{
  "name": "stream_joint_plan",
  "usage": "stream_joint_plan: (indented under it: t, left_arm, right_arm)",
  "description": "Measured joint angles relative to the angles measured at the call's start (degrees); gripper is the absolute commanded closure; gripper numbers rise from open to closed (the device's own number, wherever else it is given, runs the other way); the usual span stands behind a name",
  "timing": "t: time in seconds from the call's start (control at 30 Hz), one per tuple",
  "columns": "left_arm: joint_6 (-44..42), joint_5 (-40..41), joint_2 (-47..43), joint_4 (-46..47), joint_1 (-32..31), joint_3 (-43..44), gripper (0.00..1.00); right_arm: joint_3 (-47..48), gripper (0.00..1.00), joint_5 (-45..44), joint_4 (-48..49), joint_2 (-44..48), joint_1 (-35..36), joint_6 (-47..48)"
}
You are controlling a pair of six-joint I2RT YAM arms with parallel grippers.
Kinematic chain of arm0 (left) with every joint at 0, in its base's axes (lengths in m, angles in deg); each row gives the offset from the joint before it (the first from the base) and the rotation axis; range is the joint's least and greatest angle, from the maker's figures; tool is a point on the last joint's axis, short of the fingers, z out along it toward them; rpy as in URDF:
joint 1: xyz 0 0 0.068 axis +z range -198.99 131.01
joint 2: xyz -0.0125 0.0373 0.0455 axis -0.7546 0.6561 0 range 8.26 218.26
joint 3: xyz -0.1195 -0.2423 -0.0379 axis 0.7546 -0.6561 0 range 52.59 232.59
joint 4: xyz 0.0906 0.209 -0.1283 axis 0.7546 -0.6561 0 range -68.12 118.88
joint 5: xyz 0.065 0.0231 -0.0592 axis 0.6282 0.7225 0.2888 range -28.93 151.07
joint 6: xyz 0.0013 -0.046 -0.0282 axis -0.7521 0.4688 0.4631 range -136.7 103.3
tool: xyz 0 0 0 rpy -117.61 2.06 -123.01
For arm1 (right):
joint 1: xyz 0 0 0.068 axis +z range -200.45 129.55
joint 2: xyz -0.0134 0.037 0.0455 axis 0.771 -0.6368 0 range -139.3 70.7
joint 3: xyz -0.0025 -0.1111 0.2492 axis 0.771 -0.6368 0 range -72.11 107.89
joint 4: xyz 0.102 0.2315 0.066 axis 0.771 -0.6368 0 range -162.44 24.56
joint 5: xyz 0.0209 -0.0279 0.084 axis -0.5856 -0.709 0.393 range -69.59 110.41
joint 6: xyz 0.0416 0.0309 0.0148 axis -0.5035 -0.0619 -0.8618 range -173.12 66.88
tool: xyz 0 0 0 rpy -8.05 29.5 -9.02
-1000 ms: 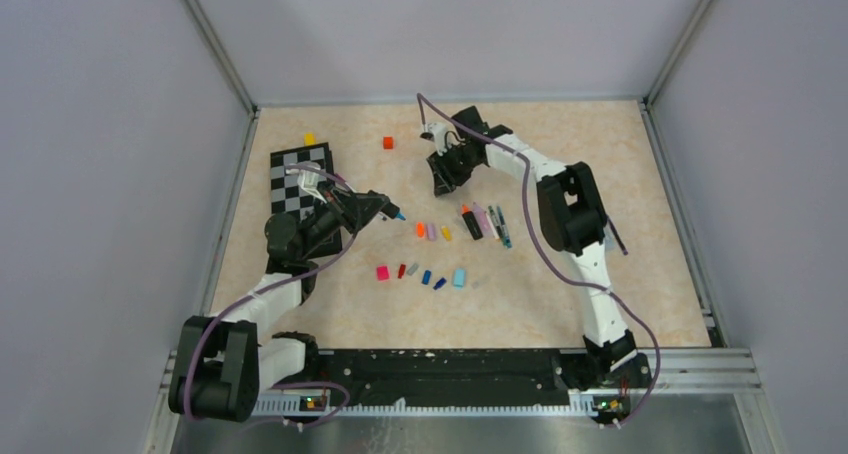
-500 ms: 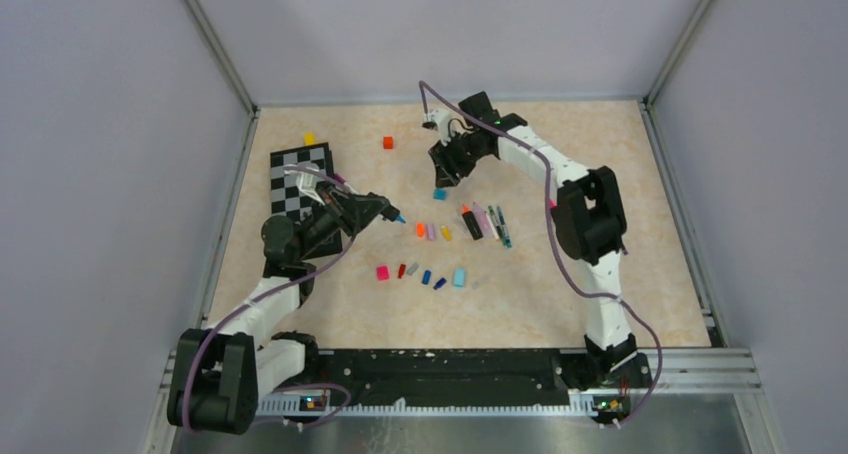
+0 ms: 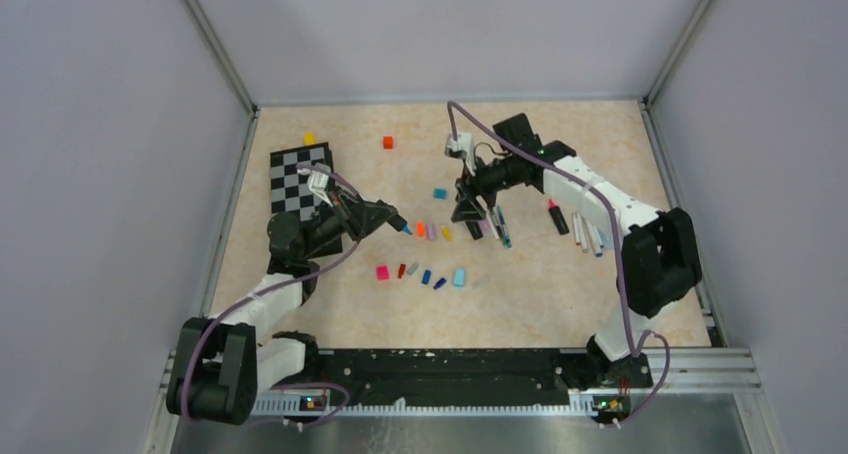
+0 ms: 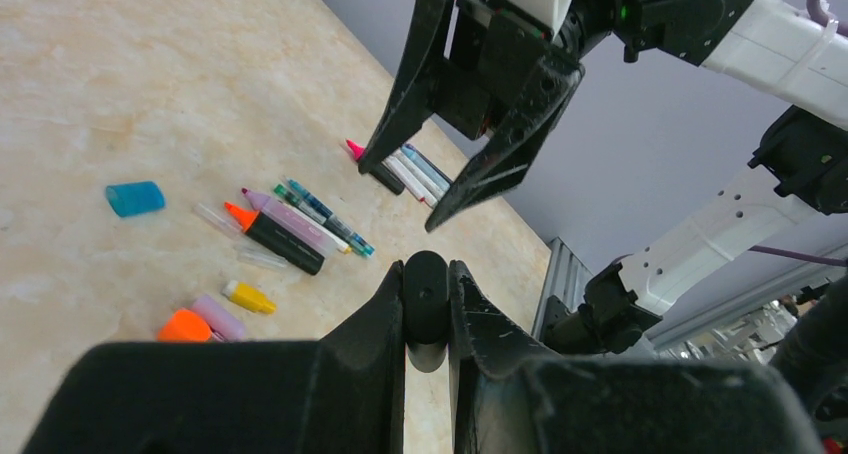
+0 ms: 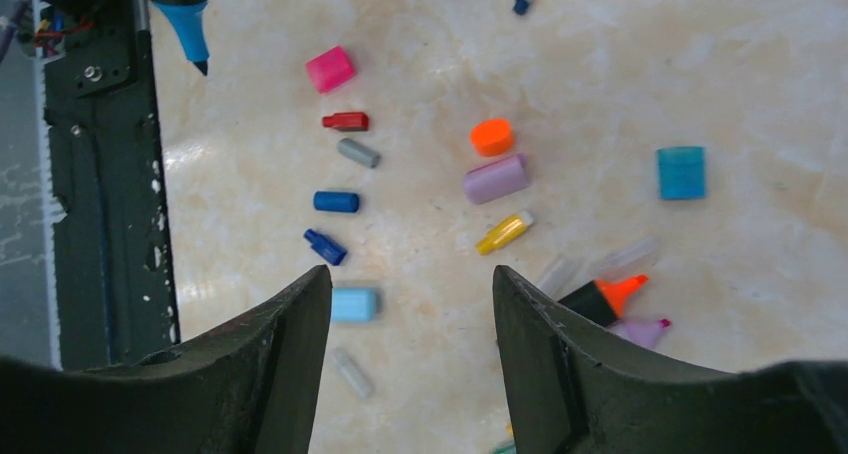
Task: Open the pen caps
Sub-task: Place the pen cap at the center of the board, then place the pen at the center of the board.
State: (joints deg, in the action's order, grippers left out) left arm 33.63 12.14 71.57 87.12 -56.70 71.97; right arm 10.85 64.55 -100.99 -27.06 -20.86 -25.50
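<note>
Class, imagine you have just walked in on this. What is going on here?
Two robot arms are uncapping pens. The left gripper is shut on a blue-tipped marker whose cap is off, holding it above the table. The right gripper is open and empty, hovering over the loose caps and a cluster of uncapped pens. A teal cap lies apart, farther back. A second group of pens lies to the right.

Small plastic pen caps [image 3: 459, 277] are scattered on a beige marbled table [image 3: 520, 309], between a black-and-white checkerboard mat [image 3: 296, 174] at left and thin marker pens [image 3: 586, 237] at right.
</note>
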Motion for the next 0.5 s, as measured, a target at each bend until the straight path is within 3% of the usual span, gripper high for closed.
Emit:
stream_joint_plan:
  t: [0.23,0.5]
  left_arm:
    - [0.35,-0.07,3.50,0.02,-4.24,0.72,1.00]
    - [-0.52,1.51,8.87,0.46,-11.19,4.24,1.00]
  right_arm:
    - [-11.69,0.30,5.81,2.93,5.88,-0.31,-0.59]
    - [-20.17,0.25,16.44,16.61,9.73,-4.35,-11.80]
